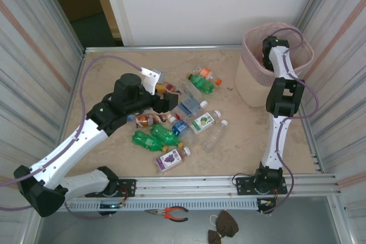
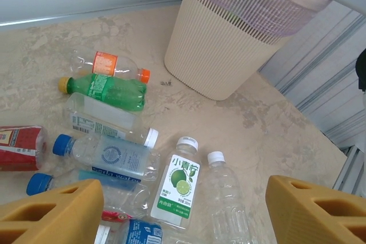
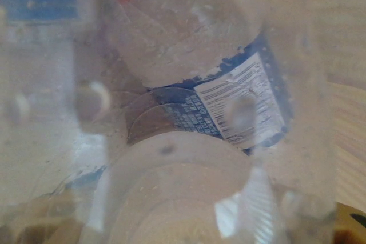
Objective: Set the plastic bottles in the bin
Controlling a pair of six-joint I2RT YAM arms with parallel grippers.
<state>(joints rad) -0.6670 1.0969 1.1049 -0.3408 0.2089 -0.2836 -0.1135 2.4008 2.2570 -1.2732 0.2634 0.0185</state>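
**Twelve or so bottles [image 1: 203, 122] loose on the table [image 1: 114, 72]; right arm down in the bin [image 1: 251, 87]**

Top view. The bottles lie on their sides in a cluster mid-table. Two green bottles [image 1: 155, 139] sit side by side toward the front, and a purple-label bottle [image 1: 171, 159] lies nearest the arm bases. The rest are clear or labelled. The bin stands upright in the far right corner, well apart from the cluster. Over the cluster's left edge hangs the left gripper [image 1: 169, 101]. The right arm reaches over the bin's rim, with the right gripper [image 1: 266, 50] inside the mouth, too dark there to read its jaws. Noted pliers [image 1: 171, 214] on the near ledge.

Left wrist view. The yellow fingers [image 2: 57, 212] stand wide apart at the bottom corners, gripping nothing. Below the gap a lime-label bottle [image 2: 180, 178] and a white-capped clear bottle [image 2: 226, 198] lie side by side. Further off lie a blue-capped bottle [image 2: 103, 154], a green bottle [image 2: 108, 88] and, just beside that, an orange-label bottle [image 2: 111, 63]. The bin [image 2: 229, 44] is upright beyond them, with a green blur behind its mesh band.

Right wrist view. Very close and blurred: clear crumpled plastic carrying a blue-and-white label [image 3: 229, 104]. The right gripper's jaws are part open and opening; cannot tell whether it holds anything.
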